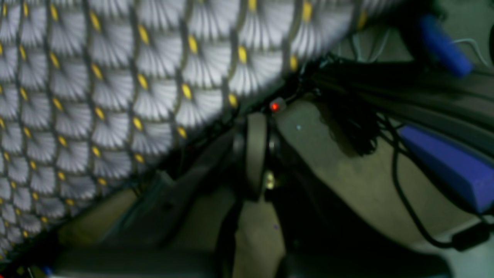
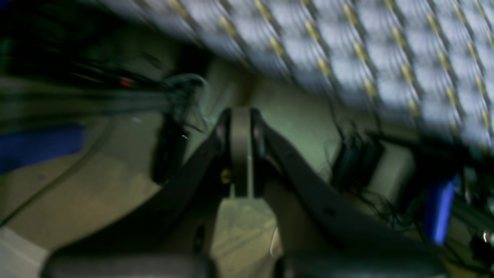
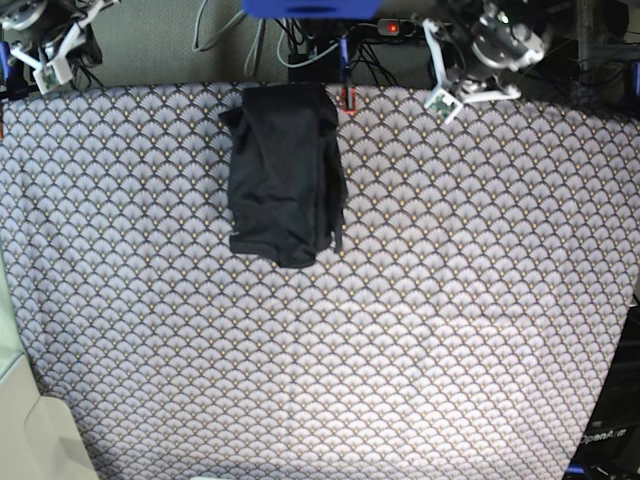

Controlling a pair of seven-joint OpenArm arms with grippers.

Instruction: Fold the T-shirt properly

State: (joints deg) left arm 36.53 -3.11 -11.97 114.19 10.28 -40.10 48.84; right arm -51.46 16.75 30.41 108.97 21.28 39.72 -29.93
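The T-shirt lies as a dark folded bundle at the back middle of the scallop-patterned cloth, its top edge at the cloth's far border. My left gripper is shut with nothing between its pads and hangs off the table's back edge, beyond the cloth. My right gripper is also shut and empty, likewise beyond the cloth's edge; its view is motion-blurred. In the base view the left arm is at the top right and the right arm at the top left, both well away from the T-shirt.
Behind the table's back edge sit a power strip with a red light, tangled black cables and a blue block. Another blue block lies near the left gripper. The patterned cloth covers the whole tabletop.
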